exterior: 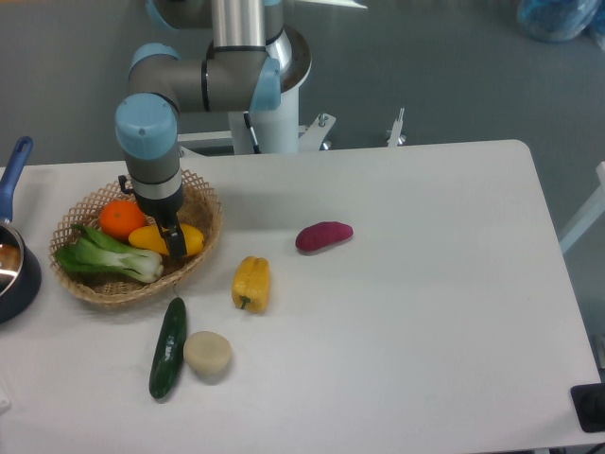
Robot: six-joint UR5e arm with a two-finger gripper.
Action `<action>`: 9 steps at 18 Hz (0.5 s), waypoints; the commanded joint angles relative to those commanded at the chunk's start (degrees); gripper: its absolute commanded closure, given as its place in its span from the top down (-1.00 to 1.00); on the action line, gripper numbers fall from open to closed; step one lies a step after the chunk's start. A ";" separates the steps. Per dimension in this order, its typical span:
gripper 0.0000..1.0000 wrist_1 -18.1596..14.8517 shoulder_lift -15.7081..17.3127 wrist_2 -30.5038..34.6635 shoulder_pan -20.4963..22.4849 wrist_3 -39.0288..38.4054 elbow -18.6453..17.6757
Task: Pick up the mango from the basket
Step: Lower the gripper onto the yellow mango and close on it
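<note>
The mango (194, 237), a smooth yellow-orange oval, lies in the tan wicker basket (123, 295) at the table's left. It rests between a round orange fruit (121, 218) and a leafy green vegetable (104, 257). My gripper (170, 236) points straight down over the mango's middle. One dark finger (176, 242) crosses the front of the fruit, and the other finger is hidden behind it. The jaws look open around the mango, which still lies in the basket.
A yellow bell pepper (251, 283) lies just right of the basket, with a purple sweet potato (323, 235) further right. A cucumber (168, 348) and a pale round vegetable (207, 355) lie in front of the basket. A blue-handled pot (11, 265) sits at the left edge.
</note>
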 joint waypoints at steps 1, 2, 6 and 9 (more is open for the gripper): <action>0.49 -0.09 -0.09 0.88 -0.17 -0.09 -0.09; 0.33 0.00 -0.26 1.15 -0.35 -0.09 -0.09; 0.00 0.00 -0.18 1.59 -0.35 -0.62 0.18; 0.00 -0.17 1.22 1.42 -0.09 -0.79 0.61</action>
